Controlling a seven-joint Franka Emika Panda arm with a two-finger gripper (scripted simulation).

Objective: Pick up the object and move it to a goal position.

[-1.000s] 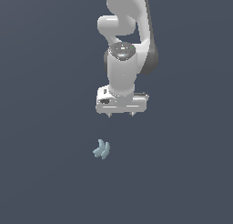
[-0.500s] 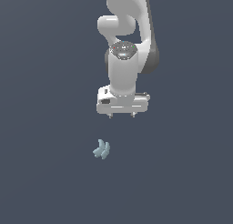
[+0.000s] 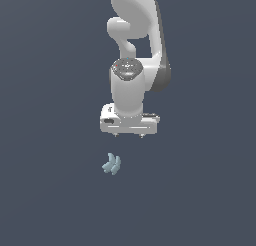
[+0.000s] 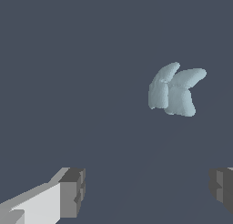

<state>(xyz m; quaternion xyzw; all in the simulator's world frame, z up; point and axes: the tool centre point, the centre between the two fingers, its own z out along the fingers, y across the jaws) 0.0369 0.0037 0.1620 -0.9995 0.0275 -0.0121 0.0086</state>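
Observation:
The object (image 3: 112,164) is a small pale blue-grey bunch of curved lobes lying on the dark floor. In the exterior view my gripper (image 3: 129,135) hangs above it, a little toward the exterior view's right, with only short finger stubs showing under the white hand. The wrist view shows the object (image 4: 174,90) ahead of the two grey fingertips (image 4: 73,191), which stand wide apart with nothing between them. My gripper (image 4: 148,189) is open and does not touch the object.
A plain dark grey floor (image 3: 50,200) fills both views. The white arm (image 3: 135,40) rises above the gripper toward the top of the exterior view.
The gripper has come lower and slightly toward the exterior view's left, closer to the object. The object has not moved.

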